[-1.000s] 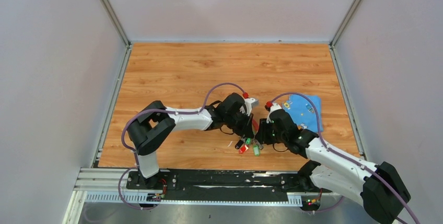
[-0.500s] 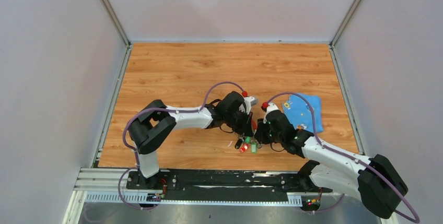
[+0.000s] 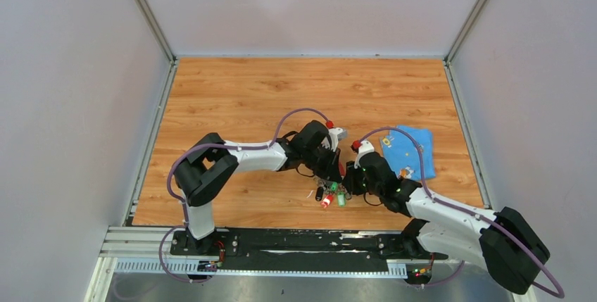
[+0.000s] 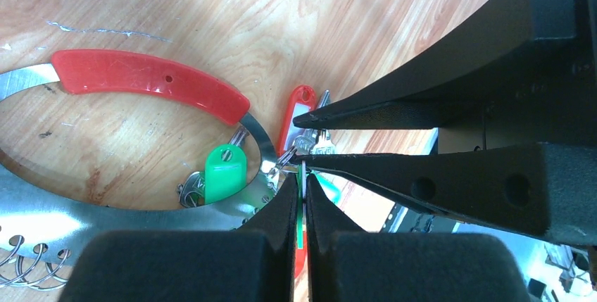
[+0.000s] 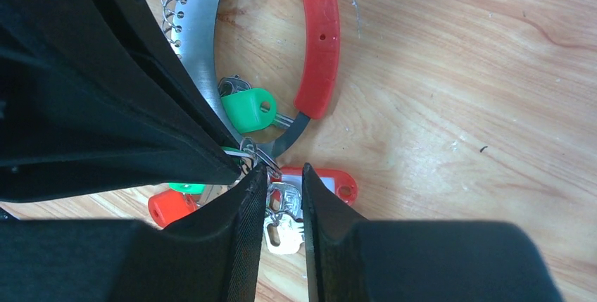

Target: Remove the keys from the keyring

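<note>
Keys [image 5: 246,109], keyring [image 5: 203,55] btwn L gripper [image 4: 300,184], R gripper [image 5: 285,177]

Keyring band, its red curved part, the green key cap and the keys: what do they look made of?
Keyring band: thin sheet metal, bright, faintly scratched, with holes punched along one edge. Red curved part: likely glossy plastic, scuffed, with soft highlights. Green key cap: smooth plastic, probably moulded. Keys: silvery metal.

This is a robotics laboratory test cell. Plain pale wall panels [image 3: 70,105] in aluminium profiles [image 3: 144,10] enclose a wood-pattern tabletop [image 3: 246,91]. The left arm [image 3: 246,158] and right arm [image 3: 450,214] are bolted to a black base plate [image 3: 296,241].
</note>
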Robot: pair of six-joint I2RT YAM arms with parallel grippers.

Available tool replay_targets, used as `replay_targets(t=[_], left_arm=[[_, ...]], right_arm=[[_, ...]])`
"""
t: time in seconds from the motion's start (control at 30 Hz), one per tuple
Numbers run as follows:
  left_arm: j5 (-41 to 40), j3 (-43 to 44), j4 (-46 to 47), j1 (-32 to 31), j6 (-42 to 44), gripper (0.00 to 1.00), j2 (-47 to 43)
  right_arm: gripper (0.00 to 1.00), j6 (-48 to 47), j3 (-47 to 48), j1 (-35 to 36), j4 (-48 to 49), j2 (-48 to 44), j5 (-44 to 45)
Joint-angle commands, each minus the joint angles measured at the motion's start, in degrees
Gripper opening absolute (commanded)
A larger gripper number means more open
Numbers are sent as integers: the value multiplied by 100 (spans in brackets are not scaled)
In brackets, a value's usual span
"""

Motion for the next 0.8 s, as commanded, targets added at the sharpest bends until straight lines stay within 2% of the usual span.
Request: replay_targets(t=[0.0,0.17,0.37,0.6,0.77], left_arm=[[149,195,-56,60,31,0,29],[301,169,-154,145,137,0,-95],[56,471,-1070,160,687,0,-269],[48,554,-1313,165,833,0,-405],[-50,537,-1489,162,909,0,-573]], right_arm=[[27,-153,-190,109,437,-135,-44],[28,-162,-311,102,556,-431,-301],[28,-126,-409,105,622,-602,-541],[28,-150,-428,103,618,-735,-693],[28,-130,-390,92,285,-1173,-602]])
